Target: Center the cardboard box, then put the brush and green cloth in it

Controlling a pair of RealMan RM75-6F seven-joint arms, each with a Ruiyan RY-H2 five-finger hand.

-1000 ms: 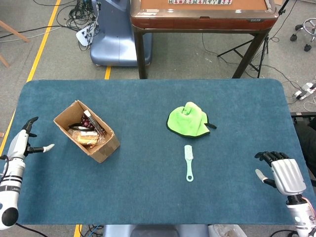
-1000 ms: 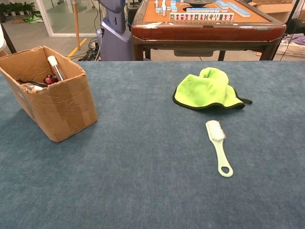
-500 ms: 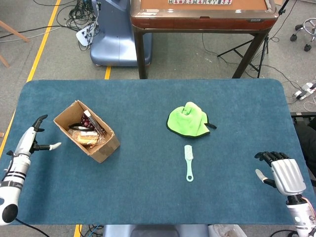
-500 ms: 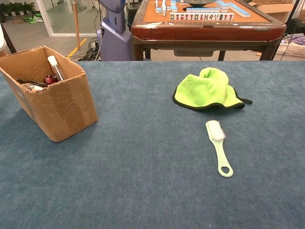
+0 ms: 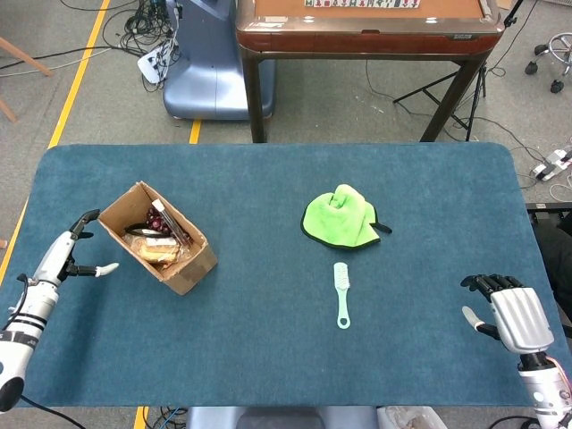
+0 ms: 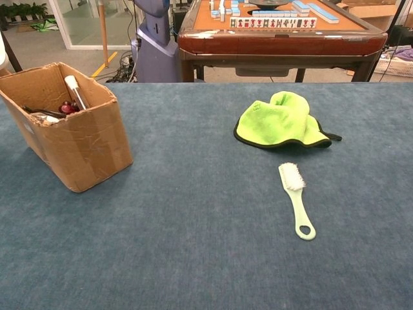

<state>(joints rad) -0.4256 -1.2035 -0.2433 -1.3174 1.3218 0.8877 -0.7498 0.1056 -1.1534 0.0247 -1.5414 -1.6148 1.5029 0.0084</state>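
An open cardboard box point(image 5: 157, 239) point(image 6: 68, 124) sits on the left part of the blue table, with several small items inside. The crumpled green cloth point(image 5: 339, 217) point(image 6: 280, 121) lies right of the table's middle. Just in front of it lies the pale green brush point(image 5: 341, 293) point(image 6: 296, 199), bristles toward the cloth. My left hand point(image 5: 70, 256) hovers open just left of the box, fingers spread toward it, fingertips touching its left corner. At the table's near right corner my right hand point(image 5: 508, 314) stays open and holds nothing. Neither hand shows in the chest view.
A wooden mahjong table point(image 5: 366, 22) point(image 6: 281, 29) stands behind the far edge. A blue robot base point(image 5: 204, 63) and cables lie on the floor at the back left. Bare blue cloth point(image 5: 268, 357) stretches between box and brush.
My left hand has moved right and a bit forward, up to the box's left side. Box, cloth, brush and right hand have not moved.
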